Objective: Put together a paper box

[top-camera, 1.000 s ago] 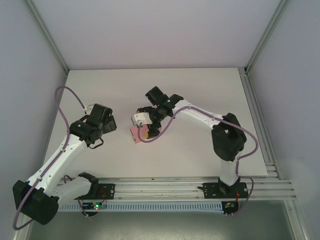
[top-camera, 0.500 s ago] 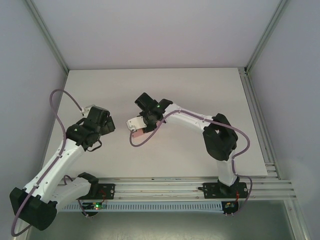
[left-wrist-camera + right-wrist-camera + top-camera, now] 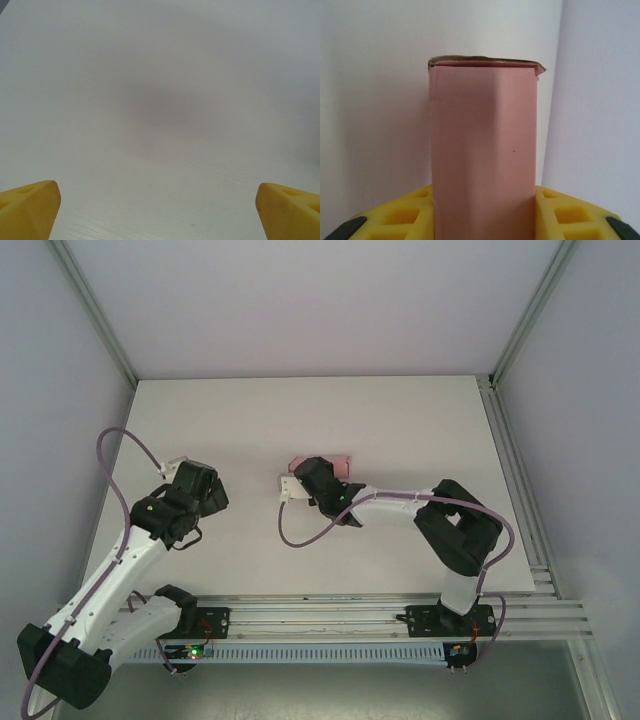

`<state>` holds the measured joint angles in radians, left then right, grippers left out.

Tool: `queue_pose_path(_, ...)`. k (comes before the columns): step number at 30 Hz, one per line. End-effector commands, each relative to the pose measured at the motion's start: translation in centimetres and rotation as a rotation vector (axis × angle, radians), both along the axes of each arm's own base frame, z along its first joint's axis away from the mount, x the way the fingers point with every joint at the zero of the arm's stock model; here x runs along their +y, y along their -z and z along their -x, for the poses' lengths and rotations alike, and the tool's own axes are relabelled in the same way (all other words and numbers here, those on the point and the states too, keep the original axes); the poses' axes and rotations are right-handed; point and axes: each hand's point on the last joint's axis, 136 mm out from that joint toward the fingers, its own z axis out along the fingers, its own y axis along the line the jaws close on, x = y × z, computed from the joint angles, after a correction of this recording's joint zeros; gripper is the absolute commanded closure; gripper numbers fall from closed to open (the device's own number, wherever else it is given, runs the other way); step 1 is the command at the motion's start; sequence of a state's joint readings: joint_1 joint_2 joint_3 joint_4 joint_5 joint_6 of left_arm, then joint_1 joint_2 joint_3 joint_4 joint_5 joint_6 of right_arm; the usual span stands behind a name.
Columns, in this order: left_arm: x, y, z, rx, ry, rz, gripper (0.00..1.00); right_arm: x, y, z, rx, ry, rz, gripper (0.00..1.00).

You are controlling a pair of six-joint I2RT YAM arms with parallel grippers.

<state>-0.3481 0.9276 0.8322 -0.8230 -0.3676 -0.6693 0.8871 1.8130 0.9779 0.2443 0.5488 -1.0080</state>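
The pink paper box (image 3: 485, 150) is folded into a narrow rectangular shape and stands up between my right gripper's yellow fingers (image 3: 395, 217). My right gripper (image 3: 485, 220) is shut on its lower part. The box's far end shows a closed flap with a slightly torn corner. From above, the paper box (image 3: 320, 462) sticks out past the right gripper (image 3: 318, 474) toward the back of the table. My left gripper (image 3: 207, 492) hangs over bare table to the left, apart from the box. In the left wrist view the left gripper (image 3: 157, 212) is open, with nothing between its fingertips (image 3: 30, 207).
The white table (image 3: 400, 430) is walled by pale panels with aluminium posts at the back corners. A rail (image 3: 520, 490) runs along the right edge. A purple cable (image 3: 290, 535) loops under the right wrist.
The right arm folded in and turned its wrist, so the pink box moved from below the gripper to point at the back of the table. The left arm barely moved.
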Motion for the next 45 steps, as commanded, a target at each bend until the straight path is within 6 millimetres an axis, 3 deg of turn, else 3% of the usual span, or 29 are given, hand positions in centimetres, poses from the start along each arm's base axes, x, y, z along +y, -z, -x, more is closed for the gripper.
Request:
queue_pose_path(1,0.4,-0.1,-0.7,-0.017,-0.040,0.007,0.00,0.9,-0.5,0.7,-0.048,0.075,-0.115,0.60)
queue_pose_path(4,0.2,0.1,-0.9,-0.009,-0.035,0.009,0.00,1.4,0.7,3.2,0.025,0.062,-0.121,0.50)
queue_pose_path(6,0.1,0.0,-1.2,-0.012,-0.033,0.009,0.00,1.7,1.1,5.6,0.137,0.018,-0.152,0.37)
queue_pose_path(7,0.0,-0.1,-1.3,-0.014,-0.028,0.010,0.00,1.7,1.0,6.9,0.195,-0.008,-0.177,0.27)
queue_pose_path(8,0.0,-0.1,-1.4,-0.015,-0.026,0.006,0.00,1.8,0.8,8.1,0.250,-0.040,-0.193,0.08)
queue_pose_path(9,-0.1,-0.2,-1.5,-0.017,-0.023,0.004,0.00,1.7,0.1,9.1,0.282,-0.062,-0.224,0.02)
queue_pose_path(13,-0.1,-0.6,-2.4,-0.033,-0.013,-0.014,0.00,1.1,-4.6,10.5,0.271,-0.105,-0.389,0.02)
queue_pose_path(16,0.3,-1.1,-3.6,-0.073,-0.007,-0.062,0.00,-1.1,-8.3,8.6,0.284,-0.011,-0.604,0.02)
queue_pose_path(19,1.2,-1.7,-5.6,-0.147,0.005,-0.172,0.00,-7.4,-10.4,3.5,0.250,0.305,-0.890,0.02)
queue_pose_path(22,2.7,-1.3,-7.6,-0.281,-0.003,-0.282,0.00,-16.3,-9.9,0.1,0.129,0.630,-1.081,0.02)
queue_pose_path(26,3.0,-0.7,-9.1,-0.463,0.065,-0.316,0.00,-25.7,-8.0,-0.1,0.032,0.850,-1.310,0.02)
queue_pose_path(30,3.5,0.8,-9.2,-0.524,0.117,-0.320,0.00,-31.2,-7.2,1.1,-0.112,0.883,-1.448,0.02)
queue_pose_path(33,4.7,2.1,-9.2,-0.578,0.064,-0.267,0.00,-31.6,-7.9,1.3,-0.225,0.788,-1.379,0.02)
queue_pose_path(36,5.7,4.0,-9.5,-0.537,0.038,-0.260,0.00,-31.3,-7.2,1.1,-0.236,0.746,-1.390,0.02)
queue_pose_path(39,4.7,4.1,-10.8,-0.555,0.107,-0.245,0.00,-28.9,-6.4,-0.1,-0.144,0.623,-1.354,0.02)
queue_pose_path(41,4.5,3.8,-11.8,-0.587,0.137,-0.268,0.00,-29.1,-4.6,-0.8,-0.108,0.657,-1.346,0.02)
queue_pose_path(42,4.3,3.9,-12.2,-0.584,0.157,-0.285,0.00,-29.1,-4.7,-1.6,-0.102,0.654,-1.344,0.02)
queue_pose_path(45,4.0,5.4,-12.9,-0.627,0.201,-0.268,0.00,-27.5,-3.0,-1.4,-0.087,0.540,-1.362,0.02)
